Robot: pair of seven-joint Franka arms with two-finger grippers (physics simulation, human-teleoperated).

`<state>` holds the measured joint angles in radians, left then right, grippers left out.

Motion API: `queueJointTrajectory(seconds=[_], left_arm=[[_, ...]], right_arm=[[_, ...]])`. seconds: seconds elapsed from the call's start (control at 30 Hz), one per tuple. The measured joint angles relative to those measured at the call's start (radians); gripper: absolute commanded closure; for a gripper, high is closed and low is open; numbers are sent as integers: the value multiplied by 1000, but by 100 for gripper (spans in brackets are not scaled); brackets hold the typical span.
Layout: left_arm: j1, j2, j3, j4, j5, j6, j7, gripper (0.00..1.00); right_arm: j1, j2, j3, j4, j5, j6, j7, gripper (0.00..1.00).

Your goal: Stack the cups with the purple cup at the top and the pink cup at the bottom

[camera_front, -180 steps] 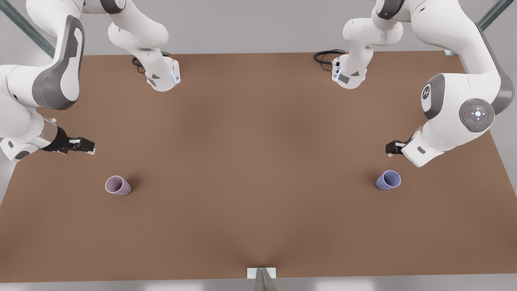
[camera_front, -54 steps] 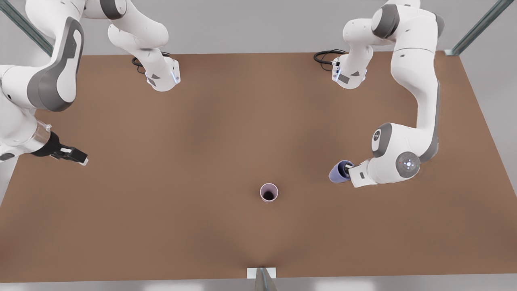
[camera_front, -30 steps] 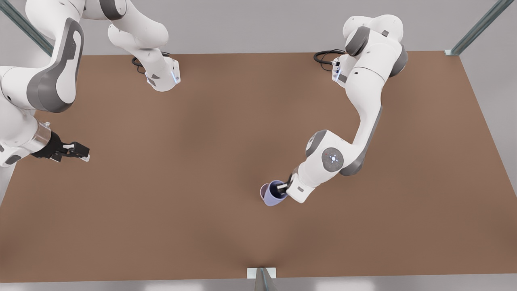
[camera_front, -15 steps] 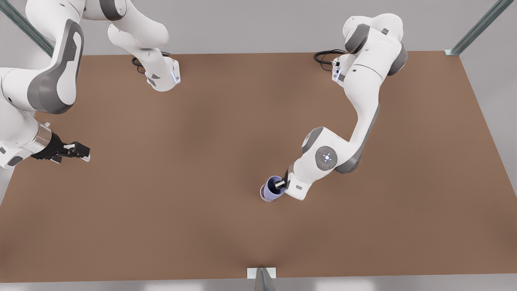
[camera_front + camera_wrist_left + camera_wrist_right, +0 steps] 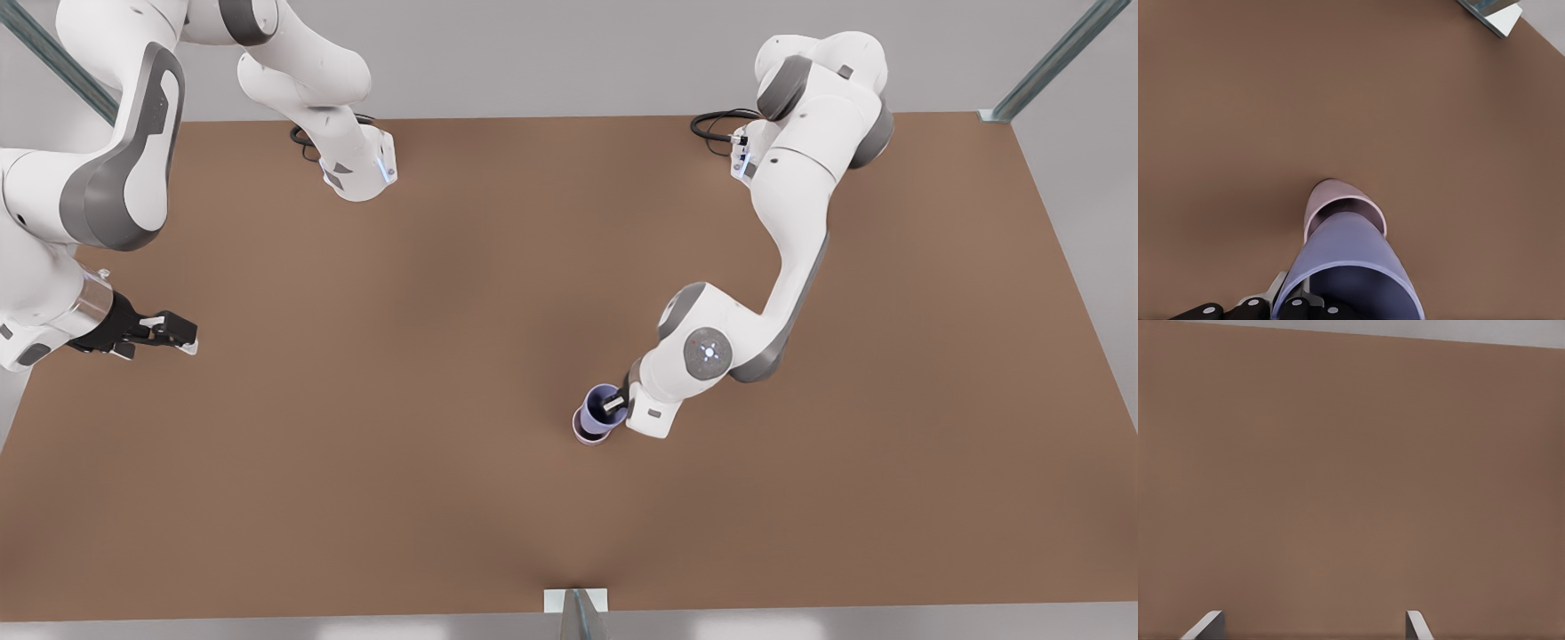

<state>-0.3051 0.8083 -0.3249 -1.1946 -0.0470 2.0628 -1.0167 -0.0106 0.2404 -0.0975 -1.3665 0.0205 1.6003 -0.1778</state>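
Your left gripper [image 5: 615, 404] is clamped on the rim of the small blue-violet tapered purple cup [image 5: 601, 409], one finger inside the mouth and one outside, near the middle of the flat brown table [image 5: 498, 284]. The purple cup's base has entered the small pale pink-mauve tapered pink cup [image 5: 582, 435], which stands upright on the table. Half a second ago the purple cup sat about as high over the pink one; now it has sunk no deeper, and a second ago it was still arriving from the front view's right.

The left wrist view shows you what the front view hides: the purple cup [image 5: 1350, 270] leaning into the pink cup's [image 5: 1331, 203] lighter rim, not yet fully seated.

Your right gripper [image 5: 173, 333] waits at the front view's left edge, well apart from the cups, unchanged; its pale fingertips [image 5: 1208, 625] stand wide apart over bare table, holding nothing.

No readable writing appears on anything.
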Motion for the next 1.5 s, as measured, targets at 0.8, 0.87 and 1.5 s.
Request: queueJointTrajectory(seconds=[0.8, 0.87, 1.5], left_arm=[[0, 24, 2, 2, -1, 36, -41, 54], [0, 21, 2, 4, -2, 34, -43, 54], [18, -254, 275, 11, -2, -319, 154, 0]], right_arm=[[0, 3, 0, 14, -2, 8, -11, 0], [-1, 3, 0, 14, -2, 8, -11, 0], [-3, 0, -1, 15, -5, 8, -14, 0]])
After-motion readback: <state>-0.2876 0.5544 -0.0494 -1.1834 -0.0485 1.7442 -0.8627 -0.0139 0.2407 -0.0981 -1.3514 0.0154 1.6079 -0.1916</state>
